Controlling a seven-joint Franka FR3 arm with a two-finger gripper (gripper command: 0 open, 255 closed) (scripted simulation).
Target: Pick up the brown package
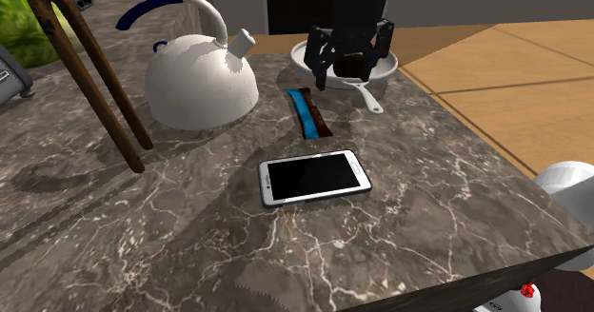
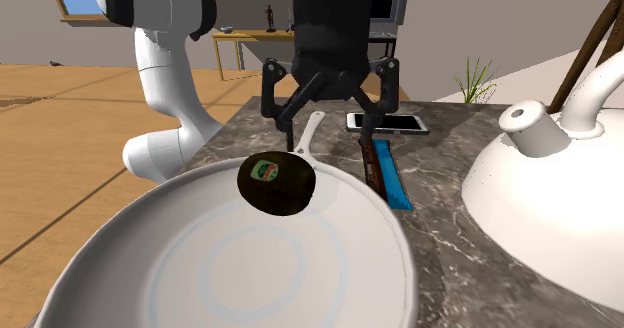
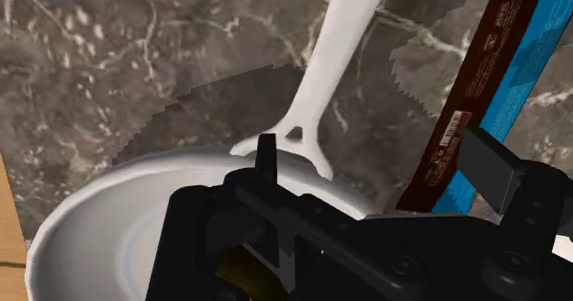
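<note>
My dark marble tabletop (image 1: 143,224) carries a big white kettle (image 1: 200,87) with a blue-topped handle, standing toward the far edge. A white pan (image 2: 130,236) sits at the tabletop's far corner on the shoulder view's right, its handle pointing in toward the middle. My black claw (image 2: 328,136) hangs above the spot where that handle meets the rim, fingers spread wide apart and clasping nothing. A white phone (image 1: 314,177) with a black screen lies flat near the middle of the tabletop. The brown package (image 1: 309,113), a slim bar with a blue stripe down one side, lies flat between the kettle and the pan's handle, just beside the handle and beyond the phone. A dark round fruit (image 2: 277,184) with a small label rests in the pan.
</note>
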